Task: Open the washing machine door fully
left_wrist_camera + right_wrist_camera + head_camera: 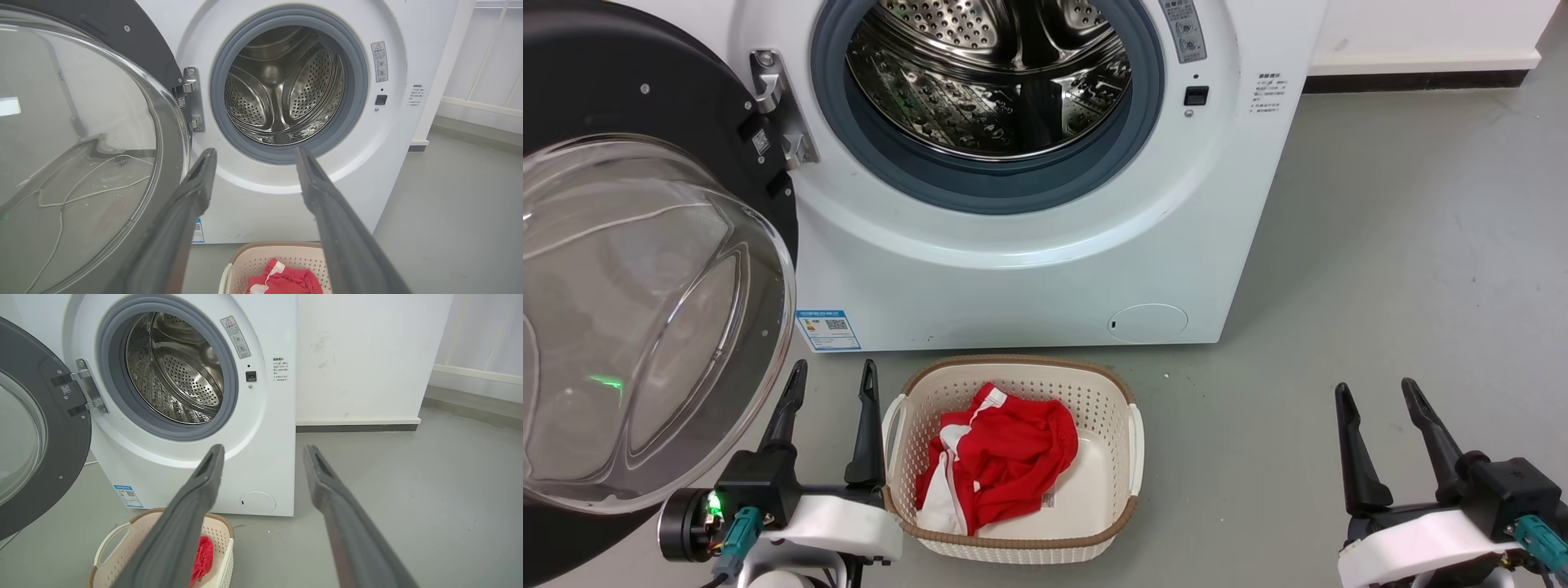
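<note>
The white washing machine (1029,269) stands ahead with its steel drum (988,73) exposed. Its round black door (637,310), with a clear bulging glass bowl, is swung out to the left on its hinge (780,110) and faces me. My left gripper (833,376) is open and holds nothing, just right of the door's lower edge and apart from it. At the lower right my right gripper (1376,392) is open over bare floor. The left wrist view shows the door (81,155) and drum (286,85); the right wrist view shows the door (36,428) and machine (253,457).
A cream laundry basket (1013,543) with a red and white garment (996,457) sits on the floor in front of the machine, between my grippers. Grey floor (1405,245) stretches to the right, bounded by a white wall (1421,33) with a dark skirting.
</note>
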Robot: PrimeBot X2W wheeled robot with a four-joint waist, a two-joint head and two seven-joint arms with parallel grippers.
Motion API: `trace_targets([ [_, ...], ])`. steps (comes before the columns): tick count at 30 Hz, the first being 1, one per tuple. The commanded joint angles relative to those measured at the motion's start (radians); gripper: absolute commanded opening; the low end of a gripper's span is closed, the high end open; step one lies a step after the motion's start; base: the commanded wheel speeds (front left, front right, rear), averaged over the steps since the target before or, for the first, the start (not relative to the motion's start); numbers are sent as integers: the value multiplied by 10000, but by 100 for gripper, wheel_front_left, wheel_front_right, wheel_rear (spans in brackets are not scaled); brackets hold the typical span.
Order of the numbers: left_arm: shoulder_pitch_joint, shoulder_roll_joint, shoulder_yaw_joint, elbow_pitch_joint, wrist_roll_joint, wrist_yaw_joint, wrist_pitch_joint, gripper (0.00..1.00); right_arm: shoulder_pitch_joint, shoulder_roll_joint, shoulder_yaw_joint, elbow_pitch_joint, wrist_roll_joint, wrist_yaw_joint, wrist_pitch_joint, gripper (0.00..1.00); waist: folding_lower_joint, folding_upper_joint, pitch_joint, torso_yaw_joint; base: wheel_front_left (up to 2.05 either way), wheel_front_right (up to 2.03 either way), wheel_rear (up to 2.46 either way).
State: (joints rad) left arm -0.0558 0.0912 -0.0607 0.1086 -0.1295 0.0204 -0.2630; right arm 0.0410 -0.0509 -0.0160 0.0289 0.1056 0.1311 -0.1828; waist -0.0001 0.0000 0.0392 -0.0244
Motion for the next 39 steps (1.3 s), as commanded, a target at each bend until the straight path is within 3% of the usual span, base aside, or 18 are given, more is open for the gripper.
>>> trace_targets([
  [1, 50, -14, 25, 9, 50, -23, -25, 100, 12, 16, 9, -20, -54, -7, -8, 100, 1, 0, 15, -5, 0, 0, 0],
  [6, 45, -47, 75, 27, 111, -86, -25, 100, 11, 16, 23, 9, -41, -7, -32, 100, 1, 0, 28, -7, 0, 0, 0],
  [7, 6, -47, 52, 55, 55, -47, 1, 0, 8, 0, 10, 51, 14, 0, -16, 0, 1, 0, 27, -6, 0, 0, 0],
  [39, -223, -192, 708, 622, -5653, -613, 1458, 0, -575, -291, 12, 874, 6115, 0, 822, 0, 1, 0, -71, 57, 0, 0, 0],
])
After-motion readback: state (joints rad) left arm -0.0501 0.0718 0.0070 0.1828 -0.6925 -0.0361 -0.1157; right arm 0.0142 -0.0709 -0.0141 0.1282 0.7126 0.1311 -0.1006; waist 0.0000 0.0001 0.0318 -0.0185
